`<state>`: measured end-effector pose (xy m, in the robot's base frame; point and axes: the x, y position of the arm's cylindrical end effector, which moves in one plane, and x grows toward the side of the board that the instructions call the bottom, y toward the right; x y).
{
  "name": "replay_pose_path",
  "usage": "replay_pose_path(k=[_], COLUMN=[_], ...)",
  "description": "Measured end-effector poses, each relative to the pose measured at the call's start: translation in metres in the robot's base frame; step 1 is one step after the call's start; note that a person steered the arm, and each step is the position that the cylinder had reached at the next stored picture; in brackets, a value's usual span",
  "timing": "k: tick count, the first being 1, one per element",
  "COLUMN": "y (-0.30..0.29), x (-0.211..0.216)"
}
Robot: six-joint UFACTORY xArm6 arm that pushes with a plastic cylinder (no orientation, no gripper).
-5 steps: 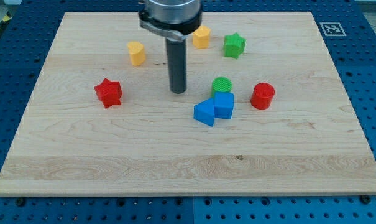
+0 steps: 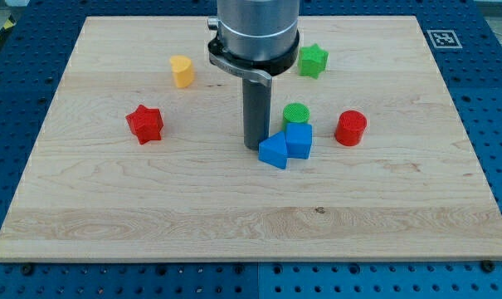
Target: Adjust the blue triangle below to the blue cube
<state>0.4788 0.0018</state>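
Observation:
The blue triangle [image 2: 273, 151] lies near the board's middle, touching the left side of the blue cube [image 2: 299, 140] and slightly lower than it. My tip [image 2: 254, 145] stands just left of the triangle's upper left edge, touching it or nearly so. A green cylinder [image 2: 295, 114] sits right behind the cube, at its top side.
A red cylinder [image 2: 350, 128] stands right of the cube. A red star [image 2: 144, 124] is at the left, a yellow block [image 2: 182, 71] at upper left, a green star [image 2: 313, 61] at upper right. The arm hides the area behind it. The wooden board [image 2: 251, 224] lies on a blue pegboard.
My tip has moved right and down the view, from left of the green cylinder to beside the blue triangle. The arm now hides the yellow block near the top. The blocks have not moved.

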Motion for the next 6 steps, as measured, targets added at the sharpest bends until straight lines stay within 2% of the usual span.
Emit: replay_pose_path(k=[6], y=[0.007], x=[0.038])
